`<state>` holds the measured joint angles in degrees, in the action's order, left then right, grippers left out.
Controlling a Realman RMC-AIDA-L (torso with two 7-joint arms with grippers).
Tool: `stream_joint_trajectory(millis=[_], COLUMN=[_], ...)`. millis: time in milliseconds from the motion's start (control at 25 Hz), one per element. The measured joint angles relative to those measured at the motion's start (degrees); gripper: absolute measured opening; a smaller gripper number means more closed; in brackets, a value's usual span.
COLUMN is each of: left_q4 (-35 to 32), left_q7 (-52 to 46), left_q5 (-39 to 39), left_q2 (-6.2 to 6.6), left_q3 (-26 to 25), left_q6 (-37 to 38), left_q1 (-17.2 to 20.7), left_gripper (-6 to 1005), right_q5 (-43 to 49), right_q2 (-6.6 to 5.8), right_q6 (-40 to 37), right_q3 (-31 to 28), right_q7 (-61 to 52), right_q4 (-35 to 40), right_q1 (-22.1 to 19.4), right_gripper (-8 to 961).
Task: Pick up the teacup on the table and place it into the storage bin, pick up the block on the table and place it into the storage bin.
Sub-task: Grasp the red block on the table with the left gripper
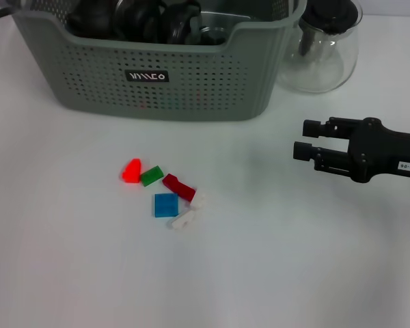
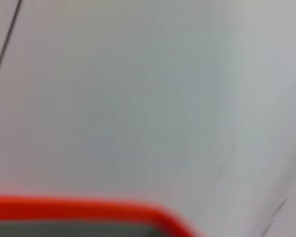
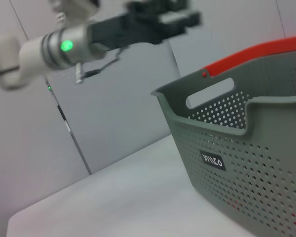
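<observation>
**Right gripper empty beside bin; blocks not yet collected**

Risks: The blocks lay in a tight cluster at centre-left of the head view: a red block (image 1: 132, 171), a green block (image 1: 151, 176), a dark red block (image 1: 178, 186), a blue block (image 1: 166, 205) and white pieces (image 1: 188, 213), several touching. A descent onto one would likely nudge or drag its neighbours. The clear glass teapot (image 1: 324, 48) stood just beside the storage bin (image 1: 157, 75) at upper right; a careless swing toward the bin could strike it. No teacup was identifiable on the table; dark items inside the bin could not be made out.

Gripper: The right gripper (image 1: 306, 140) hovered at the right edge, fingers slightly parted, holding and touching nothing. The left gripper (image 3: 160, 17) was raised near the bin in the upper part of the right wrist view; its fingers were partly open.
</observation>
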<state>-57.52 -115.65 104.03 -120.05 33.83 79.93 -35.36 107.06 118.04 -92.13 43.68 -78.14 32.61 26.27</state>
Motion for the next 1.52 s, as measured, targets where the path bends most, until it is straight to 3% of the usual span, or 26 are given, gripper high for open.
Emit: stream_joint_trajectory(millis=[160,280,360,440,480,560,840,1080,1520], left_q4=[8.40,9.08,8.75,8.96,10.41,11.53,23.19,27.81,29.26], left_q7=[14.56,24.07,31.59,38.08,46.86,50.41,66.02,68.11,67.81], left_q5=[-7.88,-3.73,2.90,7.50,11.34,12.45,13.44,13.85,16.18], left_q2=[0.52,-0.11,-1.31,-2.31,-3.67,-4.15,-4.13,-4.00,-4.11], left_q3=[-7.93,-9.17,-9.25,-9.35,-9.38,-9.39,-9.28,-8.73,-6.78], left_q6=[16.86,22.23,22.83,22.14,19.95,18.62,8.91,-0.03,-4.34], left_q1=[3.99,6.98,9.69,11.75,14.40,15.49,17.34,15.26,14.20], left_gripper=[587,582,581,581,580,580,577,570,556], right_q5=[-0.05,-0.16,-0.14,-0.11,-0.10,-0.09,-0.14,-0.03,-0.11], right_q2=[0.00,-0.03,-0.06,-0.07,-0.07,-0.08,-0.18,-0.11,-0.15], right_q6=[0.06,0.08,0.10,0.11,0.11,0.11,0.11,0.11,0.11], right_q3=[0.00,0.00,0.00,0.00,0.00,0.00,0.00,0.00,0.00], right_q7=[0.00,0.00,0.00,-0.02,-0.06,-0.25,-0.45,-0.53,-0.53], right_q4=[0.00,0.00,0.00,0.00,0.00,0.00,0.00,0.00,0.00], right_q1=[-0.13,-0.18,-0.19,-0.15,-0.14,-0.15,0.01,0.09,-0.24], right_gripper=[583,583,584,584,584,584,584,584,583])
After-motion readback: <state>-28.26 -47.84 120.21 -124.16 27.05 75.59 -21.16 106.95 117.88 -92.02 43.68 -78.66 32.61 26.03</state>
